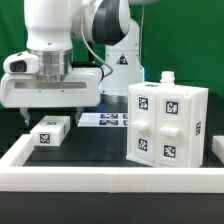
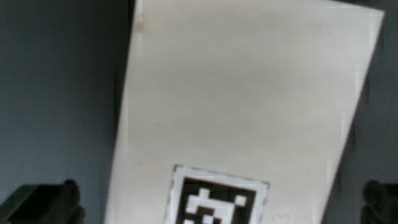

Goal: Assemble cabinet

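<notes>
The cabinet (image 1: 165,122) is a large white box with several black-and-white tags, standing on the dark table at the exterior view's right. A small flat white piece (image 1: 50,131) with tags lies at the exterior view's left. My gripper (image 1: 48,110) hangs just above this piece. In the wrist view the piece (image 2: 231,100) fills the middle, with a tag (image 2: 217,198) between my dark fingertips (image 2: 45,202). My gripper (image 2: 214,205) is open, its jaws standing wide on either side of the piece without touching it.
The marker board (image 1: 105,120) lies flat on the table between the small piece and the cabinet. A low white border frame (image 1: 100,182) runs along the front and sides. The robot's base (image 1: 120,60) stands behind.
</notes>
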Controlling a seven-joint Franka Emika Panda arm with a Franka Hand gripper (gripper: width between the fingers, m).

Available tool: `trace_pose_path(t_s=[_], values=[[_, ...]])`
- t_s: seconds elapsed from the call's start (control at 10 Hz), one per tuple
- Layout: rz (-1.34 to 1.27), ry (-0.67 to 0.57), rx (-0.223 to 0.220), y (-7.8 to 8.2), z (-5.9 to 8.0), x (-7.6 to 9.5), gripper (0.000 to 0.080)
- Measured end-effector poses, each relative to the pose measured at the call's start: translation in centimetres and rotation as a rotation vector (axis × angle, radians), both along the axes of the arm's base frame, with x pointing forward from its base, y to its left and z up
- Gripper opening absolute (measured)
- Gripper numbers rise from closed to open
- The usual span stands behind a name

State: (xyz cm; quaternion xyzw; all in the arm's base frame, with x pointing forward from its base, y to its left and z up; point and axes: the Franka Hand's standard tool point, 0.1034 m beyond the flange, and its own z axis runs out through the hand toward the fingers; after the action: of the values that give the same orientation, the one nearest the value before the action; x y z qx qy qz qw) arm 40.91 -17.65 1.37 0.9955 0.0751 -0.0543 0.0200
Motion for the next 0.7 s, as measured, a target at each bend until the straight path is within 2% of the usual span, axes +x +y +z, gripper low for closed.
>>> trace_pose_path(t_s=[0.2,0.3,0.7], values=[[0.002,0.002,-0.001,-0.05,-0.2,0.0,0.0774],[0.006,0.001,-0.001,-0.07,-0.17,0.05,0.057],[0.029,0.002,0.001,0.01,-0.19,0.09,0.056]])
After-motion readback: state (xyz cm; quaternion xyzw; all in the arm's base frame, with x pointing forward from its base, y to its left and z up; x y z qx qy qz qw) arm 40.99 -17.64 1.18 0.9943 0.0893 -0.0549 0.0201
